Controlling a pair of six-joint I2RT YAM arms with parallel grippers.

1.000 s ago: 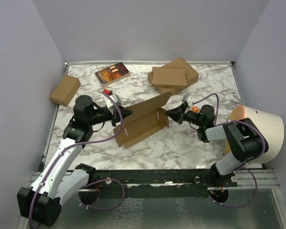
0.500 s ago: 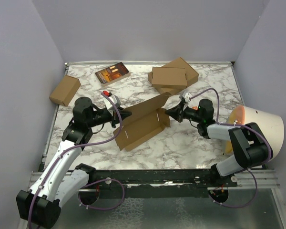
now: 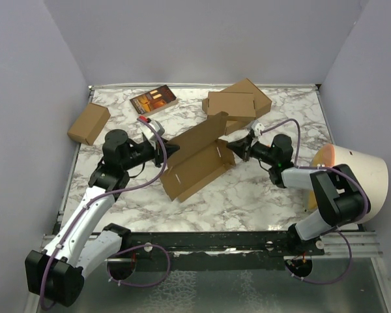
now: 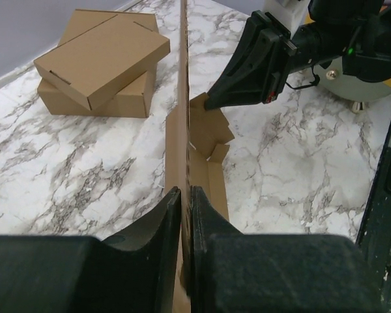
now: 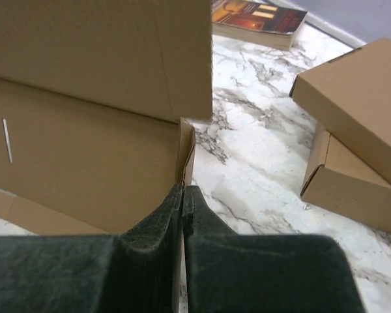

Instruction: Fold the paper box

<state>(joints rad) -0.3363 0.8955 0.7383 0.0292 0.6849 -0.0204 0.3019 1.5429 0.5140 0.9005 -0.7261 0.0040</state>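
Half-folded paper box [image 3: 195,166] mid-table [image 3: 267,195], an arm at each end

Back panel stands up and the tray part holds nothing. It's light, stiffish corrugated stuff that I'd guess creases if forced, so grab edges near the score lines. The left gripper [image 4: 184,192] pinches the upright panel's edge. The right gripper [image 5: 182,189] is pressed together at the small end flap, can't tell if it's nipping it. The stacked boxes [image 3: 238,104] behind are closed.
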